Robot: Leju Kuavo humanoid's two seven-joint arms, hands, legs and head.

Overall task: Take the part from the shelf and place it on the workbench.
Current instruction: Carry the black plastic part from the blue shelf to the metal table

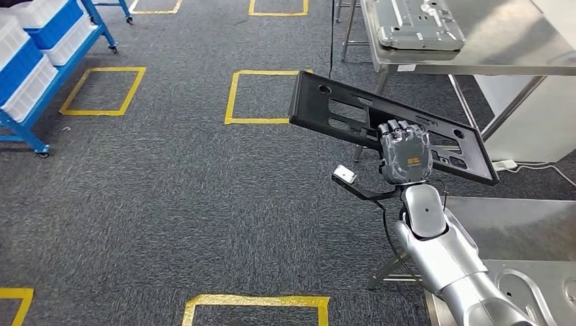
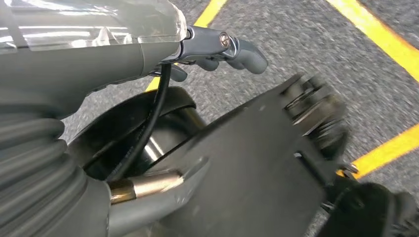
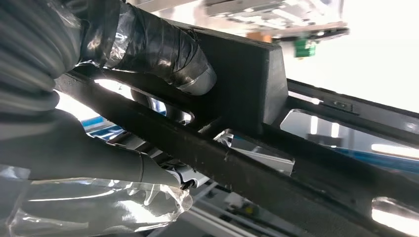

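A long flat black plastic part (image 1: 339, 109) with several cut-outs hangs in the air over the grey carpet, tilted down toward the right. My right hand (image 1: 405, 153) grips its near edge around the middle. The right wrist view shows the taped thumb (image 3: 163, 52) lying on top of the black part (image 3: 257, 94) and the grey fingers (image 3: 99, 158) underneath. The steel workbench (image 1: 502, 47) stands ahead at the upper right. In the left wrist view my left hand (image 2: 217, 52) hangs over the carpet with its fingers curled in and nothing in them.
A grey metal panel (image 1: 421, 24) lies on the workbench. A second steel table (image 1: 516, 231) with a pressed metal sheet is at the lower right. A blue shelf with white and blue bins (image 1: 34, 47) stands at the upper left. Yellow floor squares (image 1: 261, 95) mark the carpet.
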